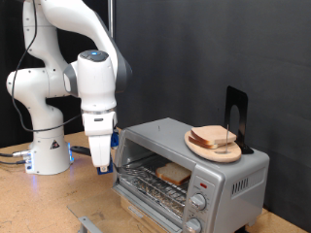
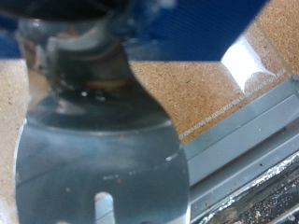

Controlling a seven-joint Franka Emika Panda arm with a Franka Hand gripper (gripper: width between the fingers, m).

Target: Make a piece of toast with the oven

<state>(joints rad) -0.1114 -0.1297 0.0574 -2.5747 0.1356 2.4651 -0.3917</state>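
At the exterior view's left, the white arm (image 1: 68, 68) reaches down over the wooden table (image 1: 39, 209); its gripper (image 1: 103, 167) hangs just beside the oven's left end, whether spread or pressed together cannot be told; the oven (image 1: 190, 175) stands right of it, door open, the piece of toast (image 1: 174, 174) on its rack; a round plate (image 1: 214, 148) with bread rests on its top.

In the exterior view the oven (image 1: 190, 165) runs off the bottom edge, so its open door and lower front are cut away, and the piece of toast (image 1: 174, 174) on the rack is plainly visible through the open front. The end effector (image 1: 102, 167) is too small there to tell how its fingers stand. The wrist view is partly filled by the blurred metal head of a spatula that the gripper holds.
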